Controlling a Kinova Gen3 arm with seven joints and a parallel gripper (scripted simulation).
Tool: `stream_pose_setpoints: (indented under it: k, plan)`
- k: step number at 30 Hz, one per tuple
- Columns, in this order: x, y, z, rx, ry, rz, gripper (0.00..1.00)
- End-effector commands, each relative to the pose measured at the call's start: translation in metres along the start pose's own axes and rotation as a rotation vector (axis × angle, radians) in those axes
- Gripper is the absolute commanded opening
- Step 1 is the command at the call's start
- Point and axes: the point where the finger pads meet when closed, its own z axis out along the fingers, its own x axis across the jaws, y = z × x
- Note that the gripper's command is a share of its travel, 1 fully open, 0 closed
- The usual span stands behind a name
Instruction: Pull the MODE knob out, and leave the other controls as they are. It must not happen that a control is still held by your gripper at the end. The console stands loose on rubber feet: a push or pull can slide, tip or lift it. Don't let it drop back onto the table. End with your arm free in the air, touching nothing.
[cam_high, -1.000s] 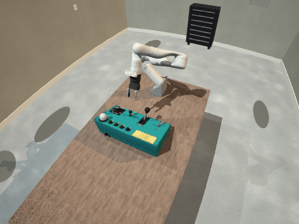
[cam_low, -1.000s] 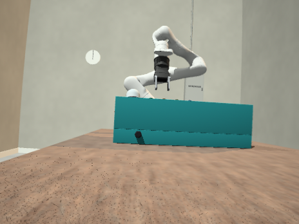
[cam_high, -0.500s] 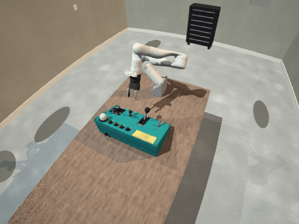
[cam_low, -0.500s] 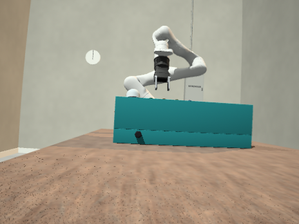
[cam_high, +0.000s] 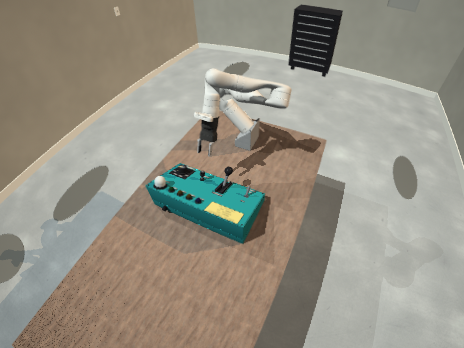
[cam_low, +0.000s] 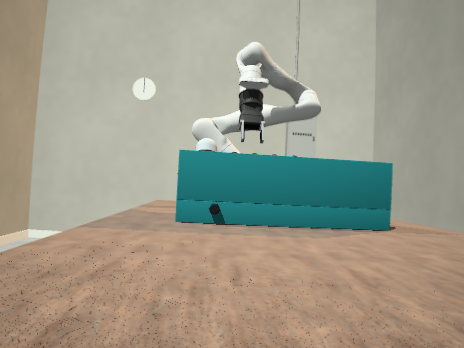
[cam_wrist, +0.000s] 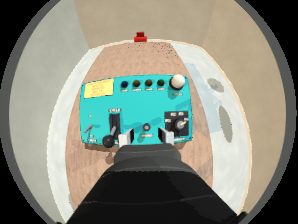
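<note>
- Top view: the teal console (cam_high: 227, 223) stands across the wooden table (cam_high: 150, 280), with the white arm's base (cam_high: 247, 140) beyond its far side.
- The gripper (cam_high: 205, 148) hangs fingers-down over the table just behind the console's far left end, fully open and holding nothing.
- On the console's top sit a white ball knob (cam_high: 160, 182) at the left end, a row of small round buttons (cam_high: 185, 194) along the near edge, a dark square pad (cam_high: 181, 172), a small black stick (cam_high: 203, 176), a black-knobbed lever (cam_high: 227, 171) in a slot, a thin grey toggle (cam_high: 247, 190) and a yellow label (cam_high: 224, 211).
- A small black knob (cam_high: 166, 209) sticks out of the console's near face low on the left; no lettering is legible, so I cannot tell which control is MODE.
- A black drawer cabinet (cam_high: 315, 39) stands by the far wall, well apart.
- Exterior view: the console's (cam_low: 285, 192) near face fills the middle, with the black knob (cam_low: 215, 212) jutting out at its lower left.
- The gripper (cam_low: 251, 134) is above and behind the top edge, so the whole console body stands between it and that knob.
- A round wall clock (cam_low: 144, 88) hangs far left.
- Wrist view: the console (cam_wrist: 100, 123) lies below the camera, the white ball knob (cam_wrist: 177, 83) far right, a small red object (cam_wrist: 140, 36) beyond the table's far end.
</note>
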Motion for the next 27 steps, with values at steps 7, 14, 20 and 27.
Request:
stream_pose_setpoints:
  k: [7, 14, 20, 27]
  plan:
    - [0.001, 0.001, 0.027, -0.004, 0.004, 0.002, 1.0]
    - [0.002, 0.001, 0.048, -0.004, 0.004, 0.002, 1.0]
    - [0.002, 0.001, 0.075, -0.004, 0.004, 0.002, 1.0]
    - [0.003, 0.001, 0.104, -0.004, 0.004, 0.002, 1.0]
